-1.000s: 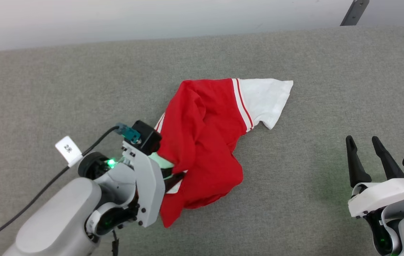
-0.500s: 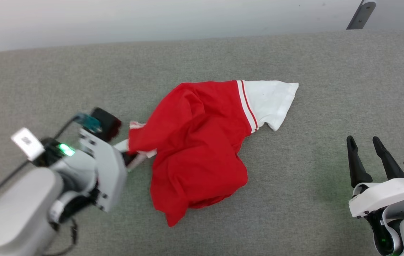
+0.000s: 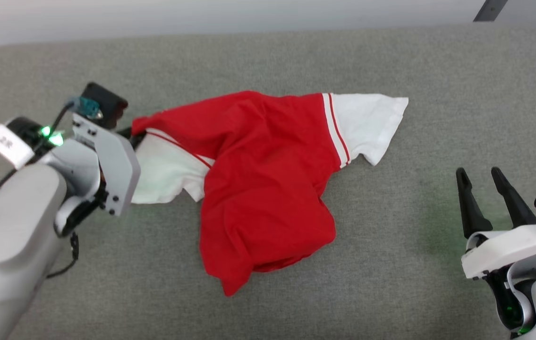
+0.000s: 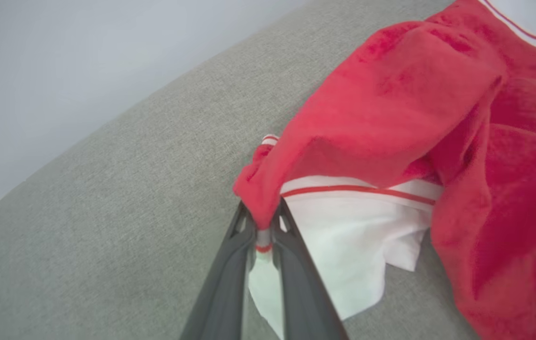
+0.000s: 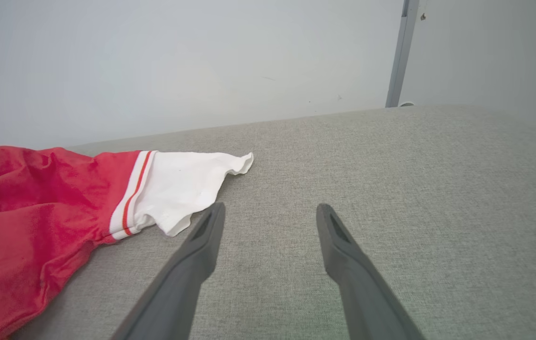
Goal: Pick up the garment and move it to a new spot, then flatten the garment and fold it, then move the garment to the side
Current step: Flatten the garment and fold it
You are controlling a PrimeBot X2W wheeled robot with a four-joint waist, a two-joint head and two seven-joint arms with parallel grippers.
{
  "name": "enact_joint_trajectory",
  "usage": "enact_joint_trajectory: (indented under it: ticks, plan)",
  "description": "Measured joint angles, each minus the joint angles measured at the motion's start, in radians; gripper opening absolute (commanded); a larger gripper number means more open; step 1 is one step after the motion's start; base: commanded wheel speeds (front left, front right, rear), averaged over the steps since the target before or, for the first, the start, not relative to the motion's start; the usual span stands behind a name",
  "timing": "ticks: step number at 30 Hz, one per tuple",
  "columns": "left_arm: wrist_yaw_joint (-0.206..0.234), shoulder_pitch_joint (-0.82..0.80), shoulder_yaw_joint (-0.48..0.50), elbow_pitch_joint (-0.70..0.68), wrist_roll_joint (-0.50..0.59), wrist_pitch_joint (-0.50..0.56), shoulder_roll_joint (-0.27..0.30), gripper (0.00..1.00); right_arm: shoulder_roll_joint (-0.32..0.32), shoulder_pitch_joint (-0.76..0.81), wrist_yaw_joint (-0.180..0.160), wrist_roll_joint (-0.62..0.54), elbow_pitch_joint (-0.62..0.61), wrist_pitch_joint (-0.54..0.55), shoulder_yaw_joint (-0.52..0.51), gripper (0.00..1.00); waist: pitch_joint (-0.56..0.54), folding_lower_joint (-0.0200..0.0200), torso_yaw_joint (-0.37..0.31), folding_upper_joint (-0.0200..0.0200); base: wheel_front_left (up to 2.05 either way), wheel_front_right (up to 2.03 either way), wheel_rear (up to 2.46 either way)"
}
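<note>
On a grey fabric surface (image 3: 414,264), the garment (image 3: 268,189), a rumpled red T-shirt with white sleeves, lies at centre. The left gripper (image 4: 263,219) is clenched on the striped seam by one sleeve. The right gripper (image 3: 478,171) hovers well apart at the lower right, fingers spread wide

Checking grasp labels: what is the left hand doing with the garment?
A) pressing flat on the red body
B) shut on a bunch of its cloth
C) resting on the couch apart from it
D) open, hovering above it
B: in the left wrist view the left hand has both fingers closed on a pinch of the garment at a striped sleeve seam. The right hand is open, apart from it.
</note>
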Motion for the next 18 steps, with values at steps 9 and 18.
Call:
enact_joint_trajectory:
  ticks: [9,18]
  plan:
    - [-0.004,-0.094,-0.060,0.215,-0.047,-0.102,-0.062,1.00,0.001,-0.023,0.000,0.000,-0.010,0.005,0.015,1.00,0.059,0.0000,-0.016,0.0000,0.00,0.00,0.00]
    - [-0.004,-0.120,-0.130,0.238,-0.151,-0.137,-0.040,1.00,-0.005,-0.029,0.000,-0.001,-0.009,0.005,0.020,1.00,0.048,0.0000,-0.009,0.0000,0.00,0.00,0.00]
